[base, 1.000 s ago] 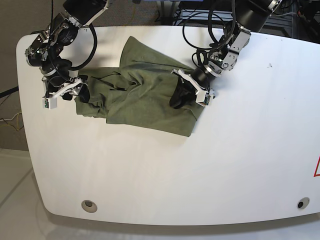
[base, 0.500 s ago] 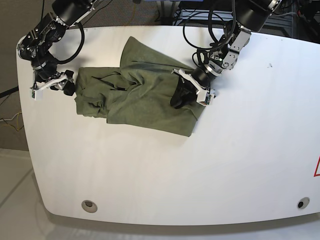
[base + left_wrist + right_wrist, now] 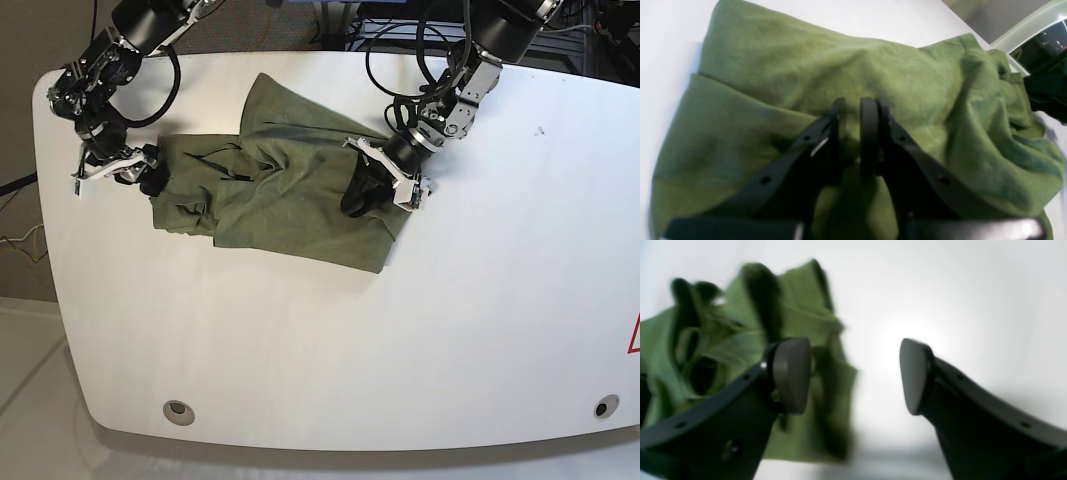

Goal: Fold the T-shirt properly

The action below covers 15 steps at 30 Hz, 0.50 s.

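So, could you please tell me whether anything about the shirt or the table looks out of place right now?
The T-shirt is not lying flat: it sits bunched and creased on the white table, layers overlapping unevenly. The left gripper pinches a fold of it; the right gripper is open beside its edge. Nothing looks damaged.

Both arms reach down from the far side, wrists bent low.

The left pincer (image 3: 853, 133) is pinched tight on a fold of the T-shirt (image 3: 873, 76); the right pincer (image 3: 853, 376) hangs with fingers spread wide, gripping nothing.
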### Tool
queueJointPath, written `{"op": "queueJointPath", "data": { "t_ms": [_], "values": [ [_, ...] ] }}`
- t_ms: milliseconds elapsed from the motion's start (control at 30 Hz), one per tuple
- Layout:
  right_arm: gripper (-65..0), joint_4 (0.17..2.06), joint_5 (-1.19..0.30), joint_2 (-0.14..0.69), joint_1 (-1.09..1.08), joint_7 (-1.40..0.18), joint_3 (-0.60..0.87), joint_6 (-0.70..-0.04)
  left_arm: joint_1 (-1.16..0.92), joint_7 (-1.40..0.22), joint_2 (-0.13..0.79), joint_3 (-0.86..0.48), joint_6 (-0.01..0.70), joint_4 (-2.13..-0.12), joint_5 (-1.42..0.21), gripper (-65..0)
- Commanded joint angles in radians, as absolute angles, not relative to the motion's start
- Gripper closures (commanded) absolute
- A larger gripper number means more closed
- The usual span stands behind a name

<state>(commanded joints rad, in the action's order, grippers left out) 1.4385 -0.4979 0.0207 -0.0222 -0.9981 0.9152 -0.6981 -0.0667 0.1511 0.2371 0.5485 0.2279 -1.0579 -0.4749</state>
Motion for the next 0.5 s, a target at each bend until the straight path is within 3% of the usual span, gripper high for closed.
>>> {"op": "queueJointPath", "data": {
  "t_ms": [500],
  "values": [
    [-40.1,1.461,-0.538,-0.041,-0.022,-1.067,0.906,-0.698,-0.079,0.151,0.246,0.549,0.226,-1.099,-0.475,-7.3]
  ]
}}
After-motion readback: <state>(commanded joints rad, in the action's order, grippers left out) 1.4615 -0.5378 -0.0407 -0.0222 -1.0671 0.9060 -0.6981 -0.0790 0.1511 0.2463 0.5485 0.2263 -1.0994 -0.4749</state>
